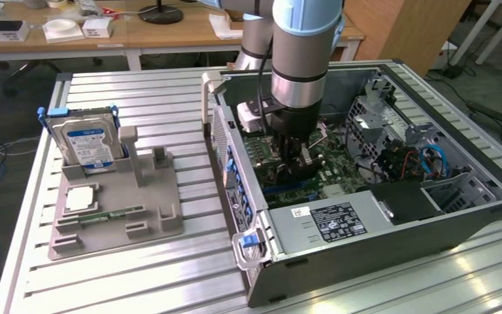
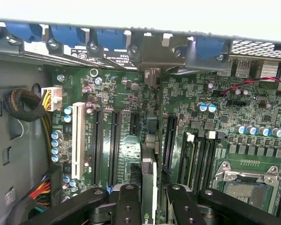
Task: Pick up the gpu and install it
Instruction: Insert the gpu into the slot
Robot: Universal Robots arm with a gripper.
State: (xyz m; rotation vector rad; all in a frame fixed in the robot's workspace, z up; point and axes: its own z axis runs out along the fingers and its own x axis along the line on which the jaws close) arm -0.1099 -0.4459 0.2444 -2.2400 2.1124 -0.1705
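An open computer case [image 1: 365,229] lies on its side on a slatted metal table [image 1: 146,98]; the robot arm reaches straight down into it, with the gripper [image 1: 292,169] low over the green motherboard [image 2: 131,93].

In the wrist view the gpu [image 2: 149,168] stands edge-on between the two black fingers [image 2: 129,201], which pinch it from either side; it shows as a thin dark strip with a pale edge, running away from the gripper toward the case's rear wall.

The card sits in the lane between long black expansion slots [image 2: 114,140] on one side and another slot and the memory slots [image 2: 199,159] on the other, all close beside it; blue clips [image 2: 65,35] line the rear edge ahead; a cable bundle [image 2: 23,105] lies well off to the side, and the processor socket [image 2: 246,183] on the other.

Whether the card's lower edge touches a slot cannot be told; the fingers hide its near end, and in the exterior view the gripper and case wall cover it.

Outside the case, at the exterior view's left, a hard drive [image 1: 85,140] stands upright in a grey holder [image 1: 120,222].
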